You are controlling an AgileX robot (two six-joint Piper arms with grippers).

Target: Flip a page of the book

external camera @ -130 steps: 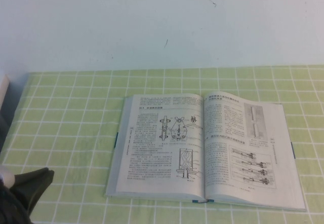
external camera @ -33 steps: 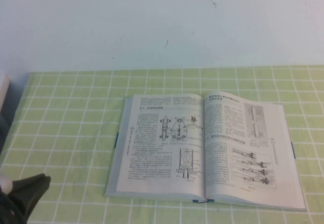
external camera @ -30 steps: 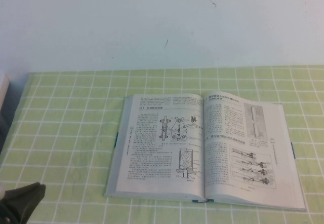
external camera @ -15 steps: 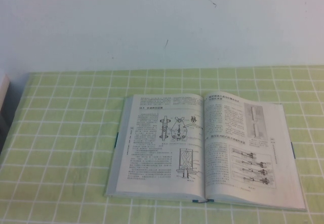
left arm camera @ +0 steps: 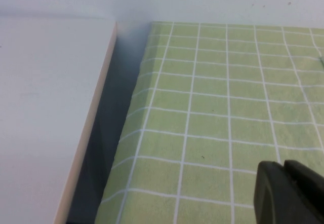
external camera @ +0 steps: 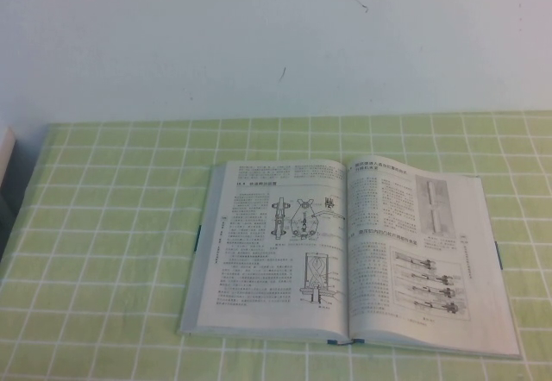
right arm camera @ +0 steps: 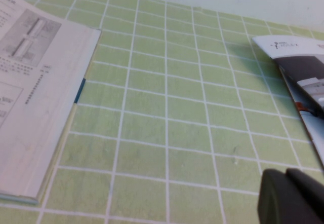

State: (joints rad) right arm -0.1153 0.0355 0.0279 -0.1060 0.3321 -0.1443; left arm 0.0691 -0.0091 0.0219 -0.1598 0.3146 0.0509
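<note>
The book (external camera: 349,256) lies open, well apart from both grippers. The left gripper (left arm camera: 283,193) and right gripper (right arm camera: 286,198) sit together above the surface (left arm camera: 212,107).

Looks like a lab or test bench dressed up as a study desk — not a lived-in room. Bare white wall (external camera: 259,36) behind, marked only by a few thin scratches. Table covered by a green checked cloth (external camera: 112,226) with white grid lines. A textbook (external camera: 345,252) of mechanical diagrams lies open on it. A glossy brochure (right arm camera: 298,77) lies off to one side of the cloth. A plain white board (left arm camera: 45,112) stands just beside the table edge — a dark gap between them.
</note>
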